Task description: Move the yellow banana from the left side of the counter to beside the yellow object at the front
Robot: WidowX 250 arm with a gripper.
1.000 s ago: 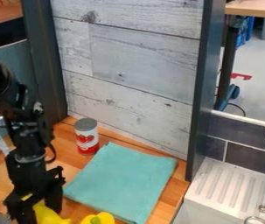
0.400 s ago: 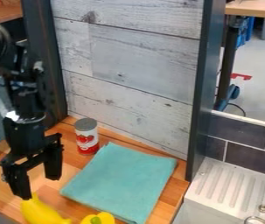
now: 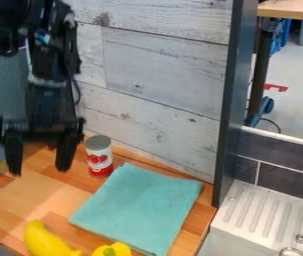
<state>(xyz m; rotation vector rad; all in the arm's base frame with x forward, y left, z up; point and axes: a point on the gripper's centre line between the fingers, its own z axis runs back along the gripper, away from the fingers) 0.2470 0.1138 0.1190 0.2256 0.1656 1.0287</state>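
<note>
Turquoise cloth, folded flat on the wooden bench, serves as landmark. Gripper: raised beyond its left side, fingers spread, nothing pinched. Tomato can upright, just beside its far-left corner. Yellow banana lies loose near its front-left edge; yellow bell pepper at its front edge, contact unclear. Status: no grasp made; whether handling is complete or more remains, cannot tell.

The arm comes in from the upper left, its dark links bent above and its wrist pointing straight down. Below it hangs the gripper, black, its 2 fingers spread well apart, side by side, tips downward, nothing between them.
</note>
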